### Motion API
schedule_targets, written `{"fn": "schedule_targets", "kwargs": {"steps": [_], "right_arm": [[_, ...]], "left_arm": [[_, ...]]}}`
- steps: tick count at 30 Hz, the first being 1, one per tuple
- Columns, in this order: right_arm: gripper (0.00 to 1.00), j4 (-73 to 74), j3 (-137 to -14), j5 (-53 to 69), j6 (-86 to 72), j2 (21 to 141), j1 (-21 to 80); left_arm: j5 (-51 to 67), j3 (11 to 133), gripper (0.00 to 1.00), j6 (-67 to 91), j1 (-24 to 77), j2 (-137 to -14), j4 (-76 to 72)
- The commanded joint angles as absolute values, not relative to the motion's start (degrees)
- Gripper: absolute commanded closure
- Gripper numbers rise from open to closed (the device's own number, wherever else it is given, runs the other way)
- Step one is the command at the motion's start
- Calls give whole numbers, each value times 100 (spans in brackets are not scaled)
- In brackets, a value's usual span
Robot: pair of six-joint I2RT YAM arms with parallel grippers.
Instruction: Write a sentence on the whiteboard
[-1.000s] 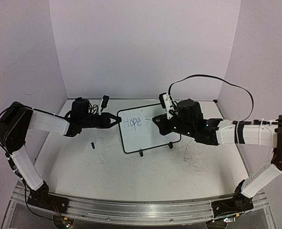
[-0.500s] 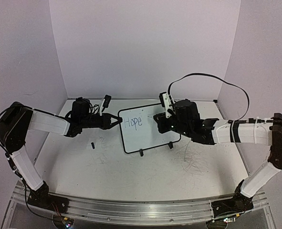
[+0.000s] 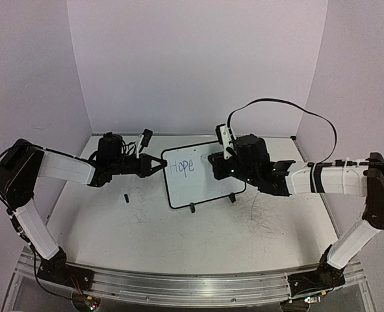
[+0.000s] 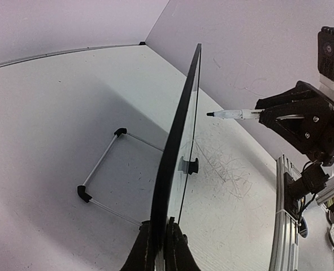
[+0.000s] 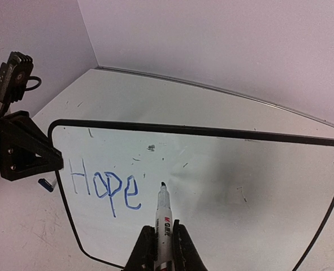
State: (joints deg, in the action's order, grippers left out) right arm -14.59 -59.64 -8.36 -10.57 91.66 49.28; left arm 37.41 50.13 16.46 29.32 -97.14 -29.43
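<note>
The whiteboard (image 3: 201, 185) stands tilted on its two black feet at the table's middle. Its left edge (image 4: 178, 141) is pinched between the shut jaws of my left gripper (image 3: 158, 164) (image 4: 161, 226). One blue word of the sentence (image 3: 180, 167) (image 5: 104, 189), "Hope", sits at the board's upper left. My right gripper (image 3: 219, 166) (image 5: 164, 228) is shut on a white marker (image 5: 164, 214) (image 4: 231, 114). The marker's dark tip points at the board (image 5: 240, 169) just right of "Hope". In the left wrist view the tip stands a little off the surface.
A small black cap (image 3: 125, 197) lies on the table left of the board. Grey scribbles (image 3: 263, 218) mark the table at the right. The board's wire stand (image 4: 102, 164) rests behind it. Lilac walls close in the back and both sides.
My left gripper still holds the board's left edge. My right gripper with the marker has shifted slightly left, closer to the board beside "Hope".
</note>
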Motion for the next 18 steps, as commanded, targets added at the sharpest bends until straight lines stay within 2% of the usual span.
{"fn": "schedule_targets", "kwargs": {"steps": [1,18], "right_arm": [[100,-1748,-6197,-1024,-1114,9241,4933],[100,-1823,-6245,-1119,-1169,9365,4933]], "left_arm": [[3496,4971,100,1389,2962,-9531,-2822],[3528,4967,100,1376,2971,-9489,-2775]]}}
